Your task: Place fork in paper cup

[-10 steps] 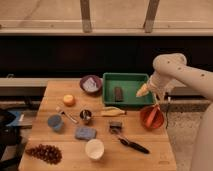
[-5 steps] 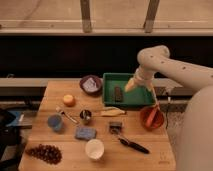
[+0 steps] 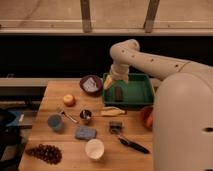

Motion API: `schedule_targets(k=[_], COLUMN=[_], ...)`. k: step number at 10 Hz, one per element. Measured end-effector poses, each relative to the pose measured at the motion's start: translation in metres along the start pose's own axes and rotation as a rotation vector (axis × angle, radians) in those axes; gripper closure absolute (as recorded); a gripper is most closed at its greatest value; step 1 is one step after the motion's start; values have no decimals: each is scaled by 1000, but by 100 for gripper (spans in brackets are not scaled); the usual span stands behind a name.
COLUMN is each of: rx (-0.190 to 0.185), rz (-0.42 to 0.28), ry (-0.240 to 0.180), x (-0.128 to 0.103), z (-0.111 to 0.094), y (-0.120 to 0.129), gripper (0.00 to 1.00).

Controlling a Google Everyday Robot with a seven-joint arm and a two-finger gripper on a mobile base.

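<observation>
The fork (image 3: pixel 68 116) is a thin silvery piece lying flat on the wooden table (image 3: pixel 55 90), at the left, between a blue cup (image 3: pixel 55 122) and a small metal cup (image 3: pixel 86 116). The paper cup (image 3: pixel 94 148) stands upright and white near the table's front edge, with nothing in it that I can see. My gripper (image 3: pixel 114 82) hangs open with yellowish fingers over the left end of the green tray (image 3: pixel 135 100), well behind and to the right of the fork. It holds nothing.
A dark bowl (image 3: pixel 91 84) sits left of the tray, which holds a dark item (image 3: pixel 119 93). Also on the table are an orange fruit (image 3: pixel 69 100), a banana (image 3: pixel 112 111), a blue sponge (image 3: pixel 85 132), a black-handled utensil (image 3: pixel 131 144), grapes (image 3: pixel 45 153) and a red bowl (image 3: pixel 147 117).
My arm has swung left, from above the red bowl at the right across the green tray to the tray's left end. The gripper stayed open. Nothing on the table moved.
</observation>
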Motion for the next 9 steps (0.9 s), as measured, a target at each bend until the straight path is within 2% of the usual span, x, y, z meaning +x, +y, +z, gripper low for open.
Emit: schedule_targets(k=[2, 4, 5, 9], rx=[-35, -82, -88, -88], rz=[-131, -245, -261, -260], ry=[24, 39, 43, 43], x=[1, 14, 17, 17], z=[7, 7, 7, 7], y=[56, 106, 112, 112], gripper=[20, 20, 20, 20])
